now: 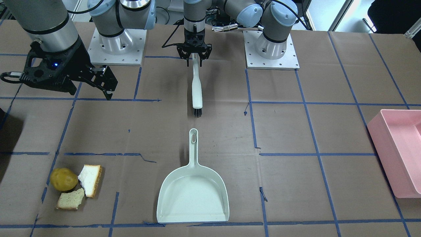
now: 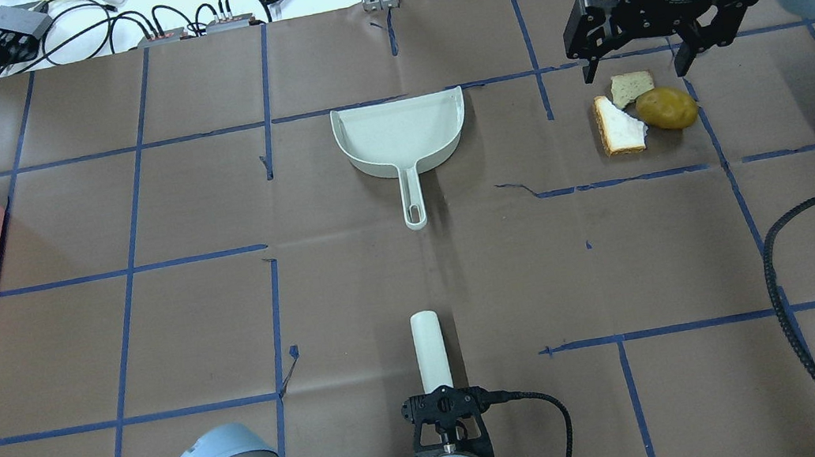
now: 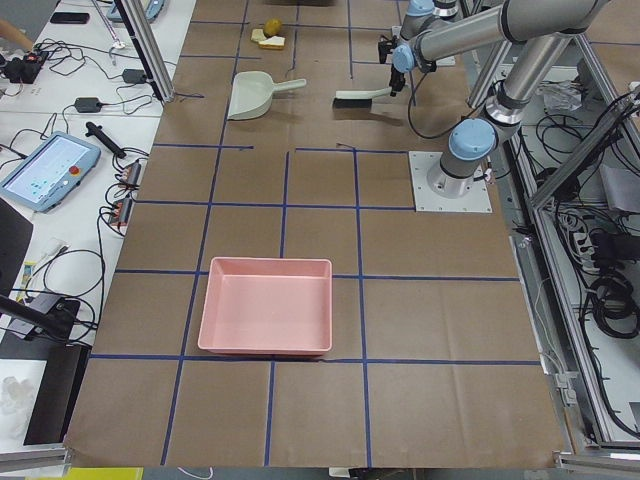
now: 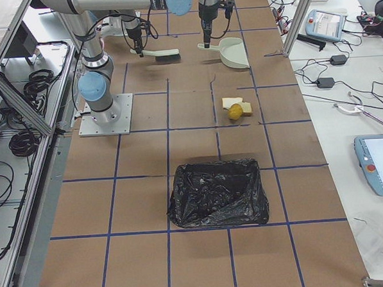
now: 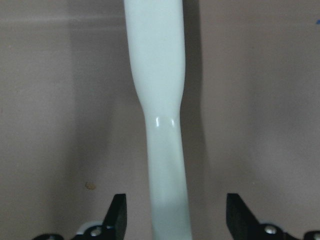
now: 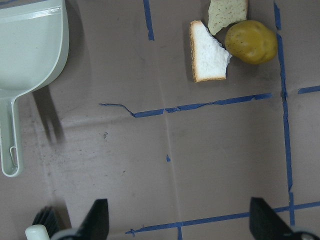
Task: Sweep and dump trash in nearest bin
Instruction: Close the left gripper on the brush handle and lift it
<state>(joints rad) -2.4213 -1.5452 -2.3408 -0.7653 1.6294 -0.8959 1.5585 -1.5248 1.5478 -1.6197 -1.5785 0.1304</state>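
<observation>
While our left gripper point(image 1: 195, 56) straddles the handle of the white brush point(image 1: 197, 89), jaws apart and clear of it, our right gripper point(image 2: 634, 66) hangs over the table point(image 2: 151, 336) with jaws spread wide. We see the potato-like lump point(image 2: 666, 107), bread slice point(image 2: 618, 125) and torn bread piece point(image 2: 632, 87) clustered together, well apart from the dustpan point(image 2: 401, 134).

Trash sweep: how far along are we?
Done: nothing yet. The potato-like lump, bread slice and torn bread piece lie on the table; the dustpan is empty. In hand: the left gripper is open, fingers either side of the brush handle. The right gripper is open, raised, holding nothing. Left: grasp, sweep, dump, probably into the black-lined bin.
</observation>
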